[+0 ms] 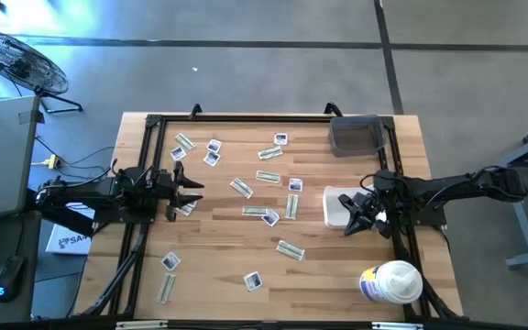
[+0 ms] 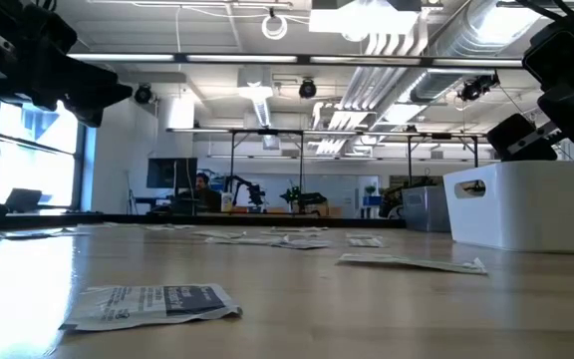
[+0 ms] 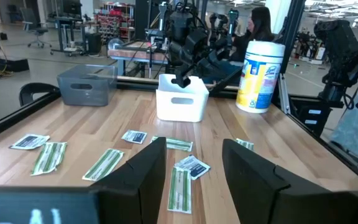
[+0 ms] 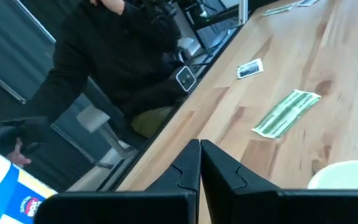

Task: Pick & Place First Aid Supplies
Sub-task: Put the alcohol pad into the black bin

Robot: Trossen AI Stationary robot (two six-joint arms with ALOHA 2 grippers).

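Note:
The first aid supplies are scattered flat over the wooden table: pale green strip wrappers [image 1: 268,177] and small white sachets with blue print [image 1: 252,280]. My left gripper [image 3: 194,165] hovers open near the table's left side. Past its fingers lie a sachet [image 3: 192,166] and a strip [image 3: 179,188]. My right gripper [image 4: 199,158] is shut and hangs over the near-left corner of the white bin [image 1: 337,203]. I see nothing between its fingers. A strip [image 4: 288,112] and a sachet [image 4: 249,68] lie on the table ahead of it.
A grey bin [image 1: 356,135] sits at the far right corner. A large white tub with a yellow-blue label [image 1: 390,282] stands at the near right. A black frame [image 1: 154,124] runs around the table. A person sits in the room beyond [image 3: 258,22].

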